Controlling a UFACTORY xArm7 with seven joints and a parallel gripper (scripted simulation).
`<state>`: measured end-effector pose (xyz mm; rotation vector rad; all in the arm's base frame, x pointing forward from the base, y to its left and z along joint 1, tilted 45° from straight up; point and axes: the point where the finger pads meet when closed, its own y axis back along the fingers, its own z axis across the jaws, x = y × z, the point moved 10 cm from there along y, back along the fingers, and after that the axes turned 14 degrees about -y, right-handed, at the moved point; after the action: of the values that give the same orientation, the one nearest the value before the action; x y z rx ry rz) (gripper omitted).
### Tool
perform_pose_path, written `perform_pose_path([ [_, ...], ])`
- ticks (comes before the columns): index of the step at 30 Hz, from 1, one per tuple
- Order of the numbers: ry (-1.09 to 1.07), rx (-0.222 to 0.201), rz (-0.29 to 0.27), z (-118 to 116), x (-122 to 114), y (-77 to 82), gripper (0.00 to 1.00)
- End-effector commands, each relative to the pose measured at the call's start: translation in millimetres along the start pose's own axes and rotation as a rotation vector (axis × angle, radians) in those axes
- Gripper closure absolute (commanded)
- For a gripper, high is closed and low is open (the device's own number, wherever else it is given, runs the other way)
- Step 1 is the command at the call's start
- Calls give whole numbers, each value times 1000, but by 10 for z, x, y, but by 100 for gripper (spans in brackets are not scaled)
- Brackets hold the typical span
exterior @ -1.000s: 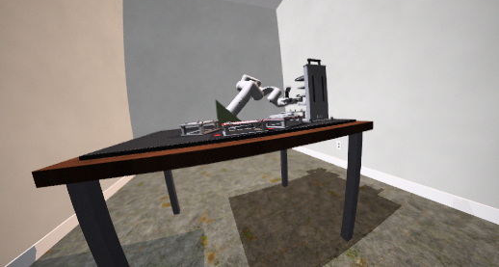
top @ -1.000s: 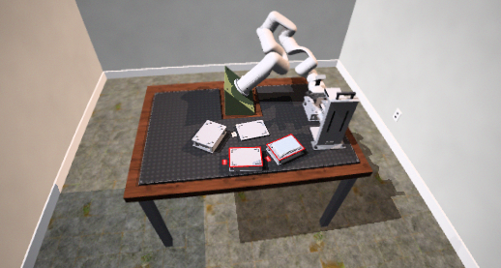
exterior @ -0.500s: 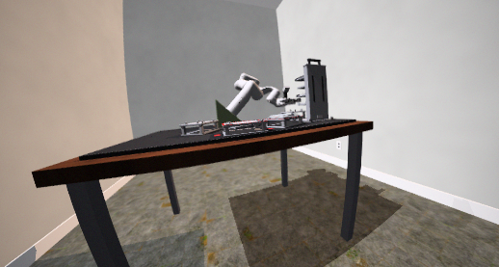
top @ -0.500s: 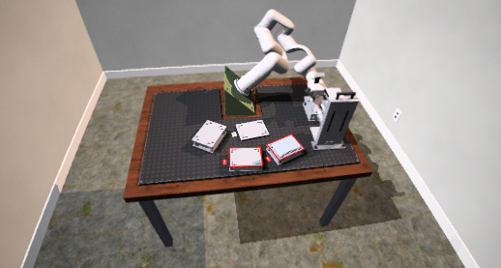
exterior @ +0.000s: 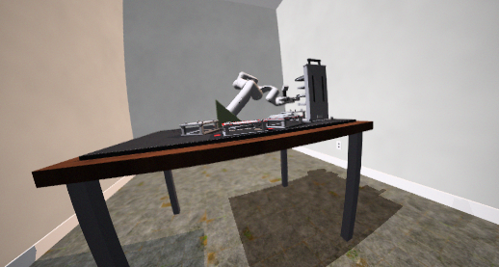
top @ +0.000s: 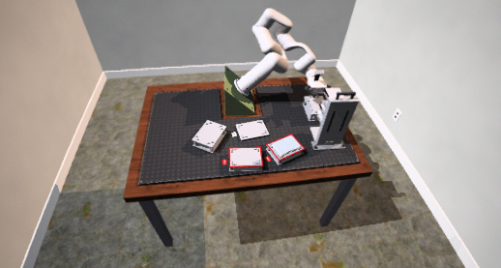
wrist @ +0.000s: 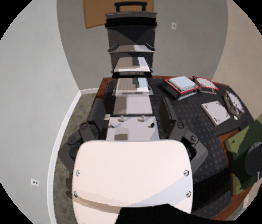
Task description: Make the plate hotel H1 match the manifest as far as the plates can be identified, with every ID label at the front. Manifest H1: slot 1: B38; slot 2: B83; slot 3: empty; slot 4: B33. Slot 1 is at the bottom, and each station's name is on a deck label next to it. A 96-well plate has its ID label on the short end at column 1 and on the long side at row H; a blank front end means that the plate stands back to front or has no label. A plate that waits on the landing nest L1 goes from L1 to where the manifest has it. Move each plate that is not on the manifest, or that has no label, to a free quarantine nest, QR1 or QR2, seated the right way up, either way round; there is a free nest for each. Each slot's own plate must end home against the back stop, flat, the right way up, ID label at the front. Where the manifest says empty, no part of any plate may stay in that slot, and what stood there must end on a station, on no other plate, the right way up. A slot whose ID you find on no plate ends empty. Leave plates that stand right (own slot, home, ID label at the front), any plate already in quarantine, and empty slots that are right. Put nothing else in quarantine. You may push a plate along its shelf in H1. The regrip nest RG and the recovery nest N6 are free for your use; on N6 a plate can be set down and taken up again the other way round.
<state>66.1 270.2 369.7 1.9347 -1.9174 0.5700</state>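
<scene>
The plate hotel H1 [top: 335,120] is a dark tower with a handle at the table's right edge. It also shows in the side view [exterior: 315,89] and in the wrist view [wrist: 131,36]. In the wrist view I see pale plates on its shelves [wrist: 131,90], with the lowest one [wrist: 131,128] closest to me; no ID labels are readable. My gripper [top: 316,93] is open and empty. It hovers at the hotel's front, level with the shelves, and its dark fingers spread to either side of the shelf stack without touching a plate.
Two red-edged quarantine nests [top: 246,158] [top: 285,148] lie near the front edge, each white on top. A plate on a nest [top: 209,135] and a flat white nest [top: 251,130] sit mid-table. A green wedge [top: 237,99] stands at the arm's base.
</scene>
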Motion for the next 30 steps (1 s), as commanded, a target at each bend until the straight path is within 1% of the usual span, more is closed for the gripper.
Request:
perform_pose_path([
  [1, -2, 0, -1, -27, 100, 2, 0],
  [10, -2, 0, -1, -85, 333, 2, 0],
  [12, -2, 0, -1, -85, 333, 2, 0],
  [27, -2, 0, -1, -182, 721, 3, 0],
  [30, -2, 0, -1, -188, 747, 3, 0],
])
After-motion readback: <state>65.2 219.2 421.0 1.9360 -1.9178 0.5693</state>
